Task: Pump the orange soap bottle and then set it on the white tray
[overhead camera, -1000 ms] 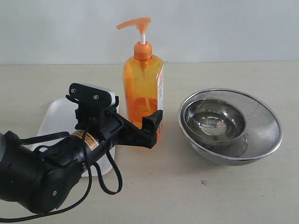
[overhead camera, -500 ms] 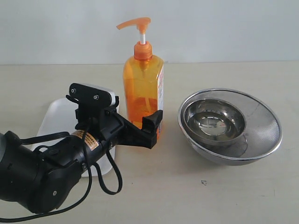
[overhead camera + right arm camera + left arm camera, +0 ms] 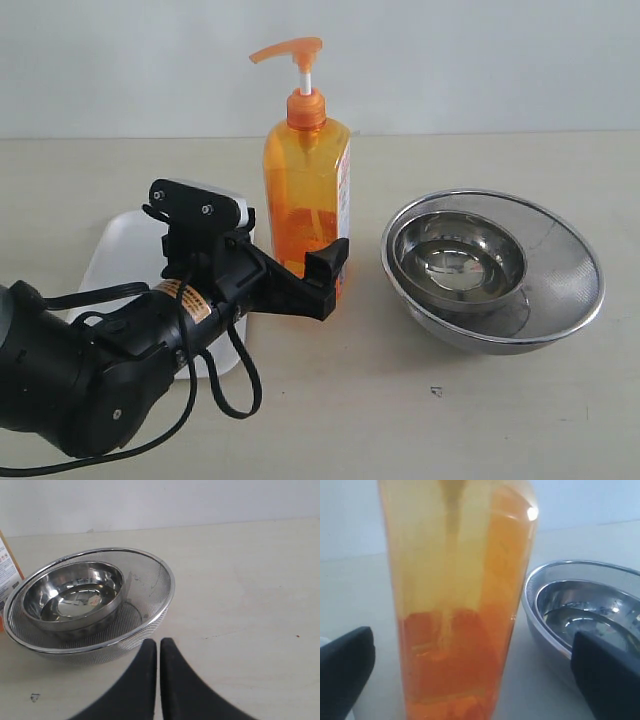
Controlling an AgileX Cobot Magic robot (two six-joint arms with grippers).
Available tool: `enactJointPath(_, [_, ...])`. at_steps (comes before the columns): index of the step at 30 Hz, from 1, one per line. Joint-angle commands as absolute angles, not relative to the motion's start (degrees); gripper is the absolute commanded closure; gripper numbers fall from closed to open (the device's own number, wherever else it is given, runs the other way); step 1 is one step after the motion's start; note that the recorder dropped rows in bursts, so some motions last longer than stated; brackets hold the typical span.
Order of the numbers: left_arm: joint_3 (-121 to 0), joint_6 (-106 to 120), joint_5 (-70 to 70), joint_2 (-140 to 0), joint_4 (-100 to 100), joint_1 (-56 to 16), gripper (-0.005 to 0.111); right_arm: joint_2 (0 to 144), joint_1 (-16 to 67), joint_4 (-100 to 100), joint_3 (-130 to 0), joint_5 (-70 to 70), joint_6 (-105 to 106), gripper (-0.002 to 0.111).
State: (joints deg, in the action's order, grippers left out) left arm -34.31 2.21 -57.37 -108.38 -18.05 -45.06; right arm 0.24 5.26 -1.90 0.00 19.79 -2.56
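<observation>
The orange soap bottle (image 3: 305, 190) stands upright on the table, its pump head (image 3: 290, 50) raised on the white stem. My left gripper (image 3: 300, 265) is open in front of the bottle's lower part; one black finger (image 3: 327, 265) shows at its right side. In the left wrist view the bottle (image 3: 455, 605) fills the middle, with a gap to each finger (image 3: 345, 667). The white tray (image 3: 120, 250) lies left of the bottle, partly hidden under my left arm. My right gripper (image 3: 159, 644) is shut and holds nothing, over bare table beside the bowls.
A small steel bowl (image 3: 458, 255) sits inside a wider mesh steel bowl (image 3: 575, 250) right of the bottle; both show in the right wrist view (image 3: 150, 580). A dark speck (image 3: 435, 391) lies on the table in front.
</observation>
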Motion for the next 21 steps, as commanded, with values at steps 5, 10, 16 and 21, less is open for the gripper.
enactJointPath(5, [-34.48, 0.00, -55.87, -108.33, -17.28, -45.22, 0.007, 0.00, 5.12, -1.75, 0.00, 19.15, -2.56, 0.109])
enactJointPath(10, [-34.69, 0.00, -56.11, -108.33, -16.66, -45.22, 0.007, 0.00, 5.12, -1.75, 0.00, 19.15, -2.56, 0.109])
enactJointPath(16, [-35.83, 0.00, -55.88, -108.33, -16.66, -45.22, 0.007, 0.00, 5.12, -1.75, 0.00, 19.15, -2.56, 0.109])
enactJointPath(21, [-36.29, 0.00, -56.56, -108.33, -16.78, -45.22, 0.007, 0.00, 5.12, -1.75, 0.00, 19.15, -2.56, 0.109])
